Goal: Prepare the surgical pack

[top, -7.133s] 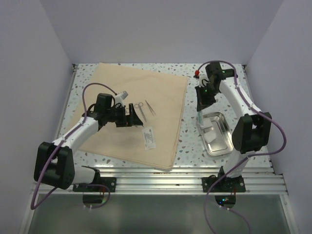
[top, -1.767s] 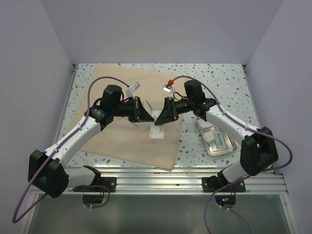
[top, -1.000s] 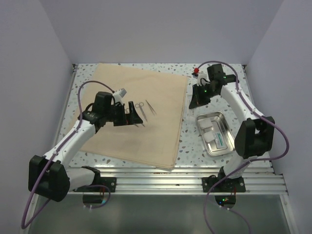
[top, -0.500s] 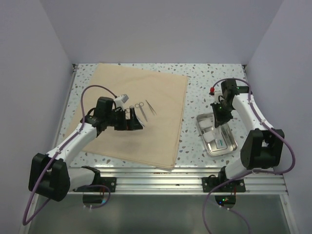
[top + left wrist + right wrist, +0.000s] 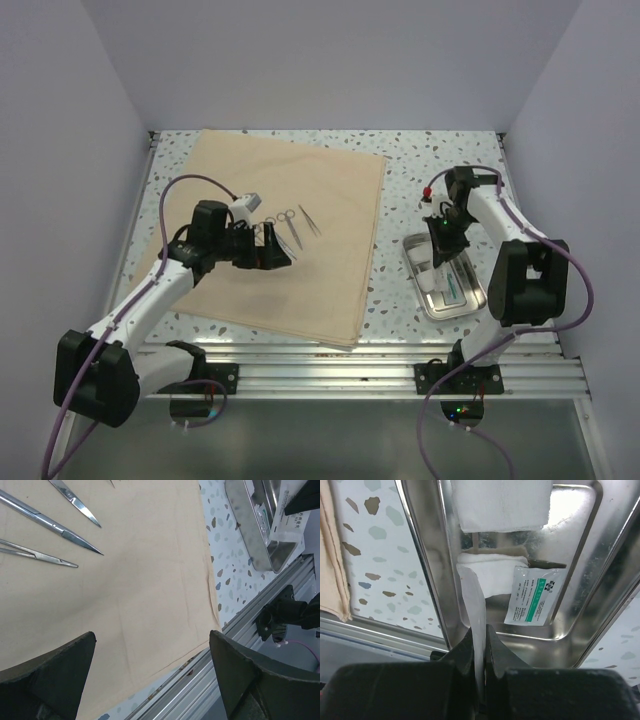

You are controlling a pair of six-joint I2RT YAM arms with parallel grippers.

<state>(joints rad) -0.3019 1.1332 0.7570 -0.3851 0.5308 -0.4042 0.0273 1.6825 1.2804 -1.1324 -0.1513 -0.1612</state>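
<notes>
In the top view, the tan cloth sheet (image 5: 300, 190) is spread flat on the left and middle of the speckled table (image 5: 430, 160), and scissors (image 5: 287, 222) and forceps (image 5: 308, 220) are laid on it. The left gripper (image 5: 275, 250) is held low over the cloth, just beside these instruments. The steel tray (image 5: 465, 300) is placed on the table to the right of the cloth, and the right gripper (image 5: 443, 252) is pointed down into it. In the left wrist view, the jaws are seen wide apart with nothing between them, above bare cloth, and three steel tips (image 5: 75, 535) are seen at the top left. In the right wrist view, a thin white packet (image 5: 474, 615), seen edge-on, is pinched between the jaws over the tray, where two white gauze squares (image 5: 500, 505) and a green-striped sealed packet (image 5: 532, 602) are lying.
</notes>
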